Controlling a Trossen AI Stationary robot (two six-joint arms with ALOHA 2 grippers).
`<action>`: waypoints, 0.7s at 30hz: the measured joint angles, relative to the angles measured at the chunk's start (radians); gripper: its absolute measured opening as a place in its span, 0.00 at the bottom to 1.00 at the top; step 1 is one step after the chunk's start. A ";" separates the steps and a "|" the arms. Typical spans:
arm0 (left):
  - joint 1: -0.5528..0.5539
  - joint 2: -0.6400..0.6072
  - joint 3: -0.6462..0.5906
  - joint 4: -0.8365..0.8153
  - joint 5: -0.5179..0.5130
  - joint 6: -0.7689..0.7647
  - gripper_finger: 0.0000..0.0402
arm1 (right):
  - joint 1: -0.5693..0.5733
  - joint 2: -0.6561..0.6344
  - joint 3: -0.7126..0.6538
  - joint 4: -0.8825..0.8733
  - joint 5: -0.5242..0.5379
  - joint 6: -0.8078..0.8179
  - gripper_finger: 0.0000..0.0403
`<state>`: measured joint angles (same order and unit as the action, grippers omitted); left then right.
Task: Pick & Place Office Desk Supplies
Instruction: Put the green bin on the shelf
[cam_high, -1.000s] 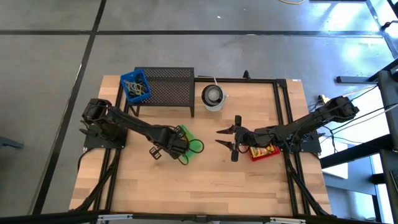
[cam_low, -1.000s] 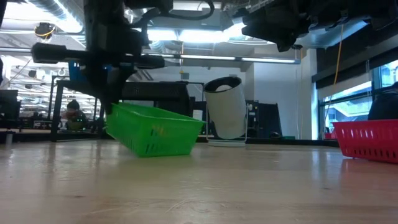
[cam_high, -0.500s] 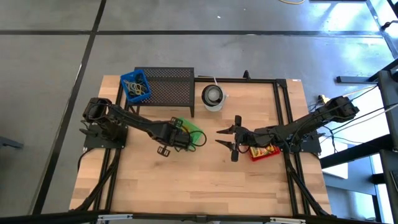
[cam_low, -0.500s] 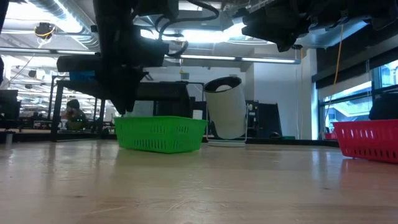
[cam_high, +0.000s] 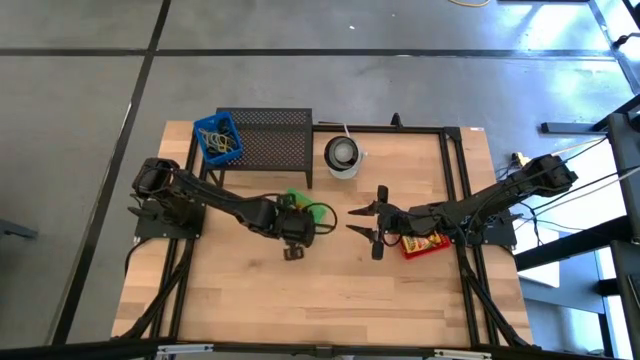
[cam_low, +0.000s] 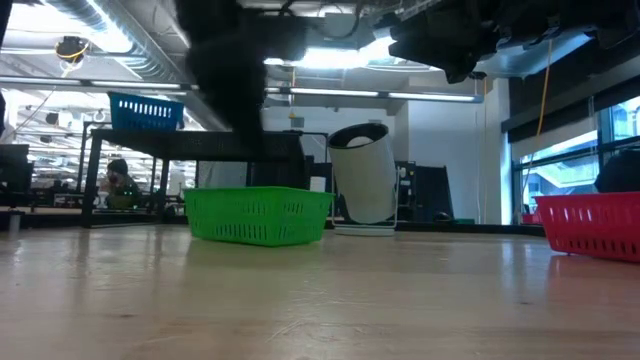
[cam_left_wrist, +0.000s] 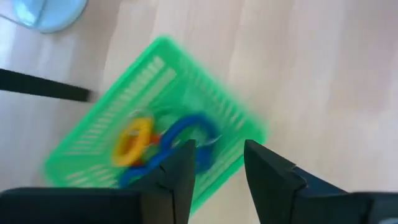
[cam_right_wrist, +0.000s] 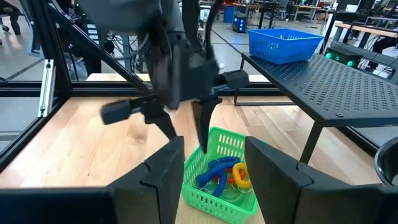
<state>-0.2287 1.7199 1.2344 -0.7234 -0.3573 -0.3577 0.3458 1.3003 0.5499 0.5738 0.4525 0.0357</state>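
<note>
green basket, tilted a second ago in the left hand, now sits flat on the counter at frame centre-left with that hand released above it, blue and orange loops inside; right hand open, idle mid-frame.

Grey concrete floor, ceiling strip lights, windows at rt.

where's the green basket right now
In the high view, the green basket sits flat on the table left of centre, under the left gripper, in front of the black mesh rack.
</note>
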 joint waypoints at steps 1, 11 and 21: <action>0.000 0.000 0.005 0.026 0.012 -0.054 0.33 | 0.000 0.000 0.000 0.000 0.000 0.000 0.42; 0.011 0.064 0.006 0.245 -0.028 -0.296 0.34 | 0.000 0.000 0.000 0.001 0.000 0.009 0.42; 0.035 0.147 0.006 0.240 -0.077 -0.347 0.44 | 0.000 0.000 0.000 0.001 0.000 0.009 0.42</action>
<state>-0.1932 1.8667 1.2404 -0.4839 -0.4344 -0.7046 0.3458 1.3003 0.5499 0.5743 0.4528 0.0448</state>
